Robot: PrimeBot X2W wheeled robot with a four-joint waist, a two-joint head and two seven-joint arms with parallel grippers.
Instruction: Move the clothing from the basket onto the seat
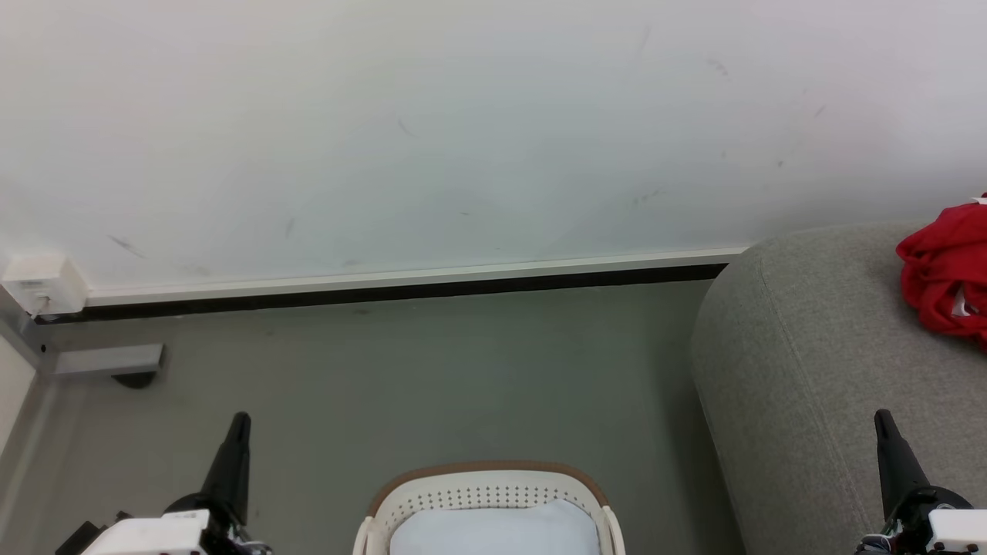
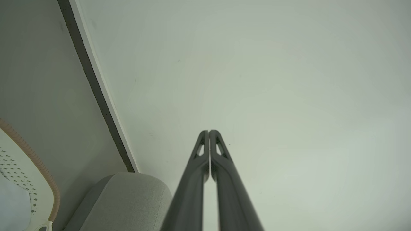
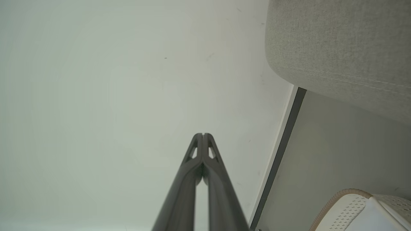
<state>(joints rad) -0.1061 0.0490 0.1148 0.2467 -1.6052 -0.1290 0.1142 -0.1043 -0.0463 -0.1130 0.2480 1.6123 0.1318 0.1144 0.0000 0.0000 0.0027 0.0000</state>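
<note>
A heap of bright red clothing (image 1: 944,274) with a small white tag lies on the grey seat (image 1: 817,362) at the right edge of the head view. The cream-white basket (image 1: 486,489) with a brown rim stands on the floor at the bottom middle, and something pale blue-white fills its inside. My left gripper (image 1: 240,420) points up at the lower left, shut and holding nothing (image 2: 208,131). My right gripper (image 1: 880,416) rises at the lower right in front of the seat, also shut and holding nothing (image 3: 203,134). The basket (image 2: 29,179) and seat (image 2: 125,199) show in the left wrist view.
A white wall (image 1: 463,131) with a pale skirting and dark gap runs behind the grey floor (image 1: 432,370). A white box (image 1: 42,284) and a grey bracket (image 1: 108,360) sit at the far left by the wall. The seat (image 3: 340,51) and basket (image 3: 356,210) appear in the right wrist view.
</note>
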